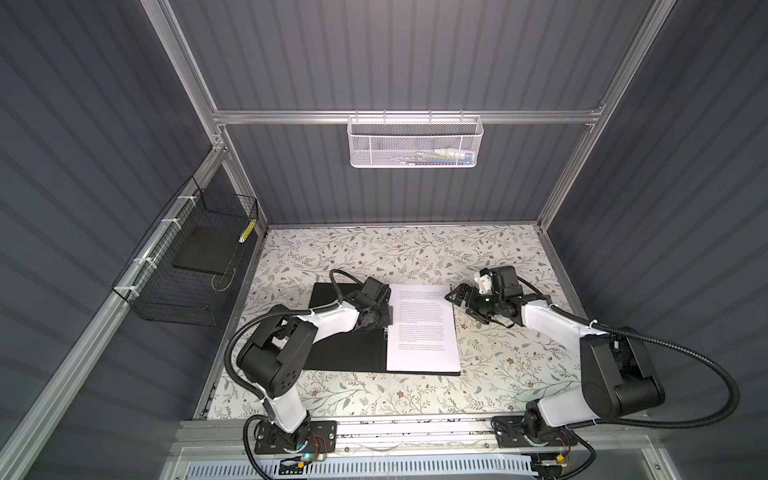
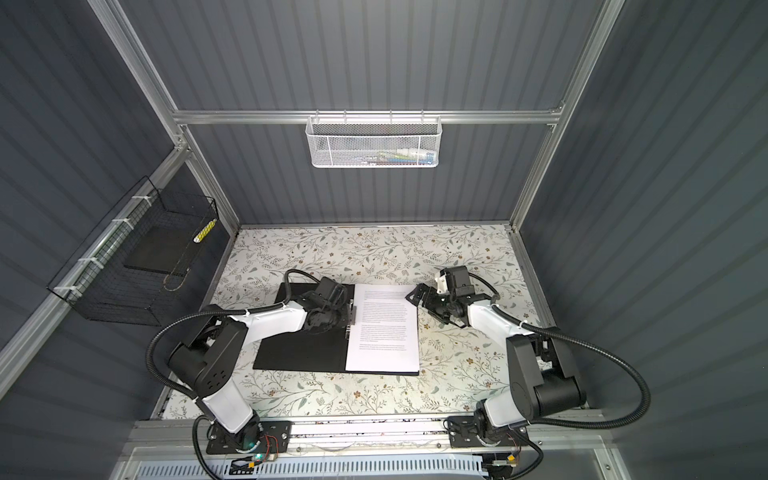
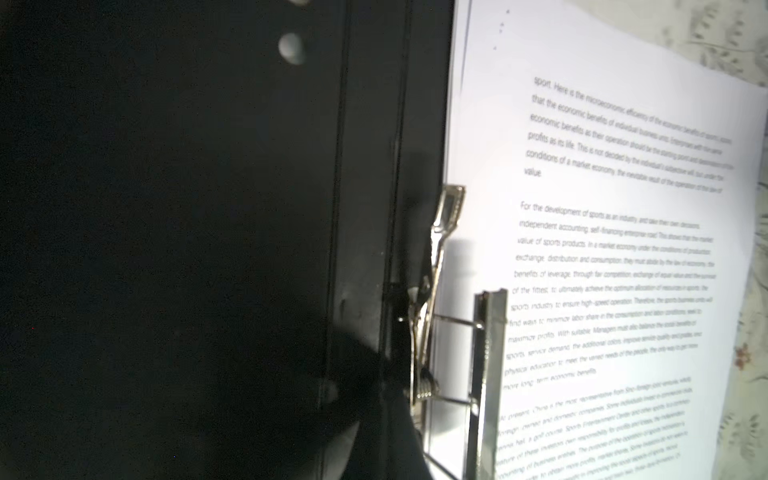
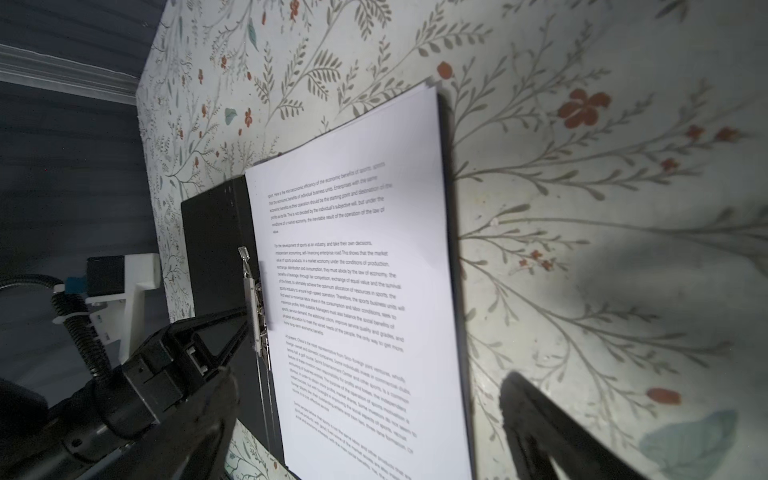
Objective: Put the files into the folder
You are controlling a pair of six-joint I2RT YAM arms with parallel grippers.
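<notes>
The folder lies open on the floral table, black inside up, in both top views. The files sit as a neat white stack on its right half. A metal clip with its lever raised stands at the spine, over the stack's edge. My left gripper is shut at the spine beside that clip; I see nothing held. My right gripper hangs open just off the stack's far right corner, its fingers straddling the files in the right wrist view.
A black wire basket on the left wall holds a dark grey slab and a yellow item. A white mesh basket hangs on the back rail. Grey walls enclose the table on three sides.
</notes>
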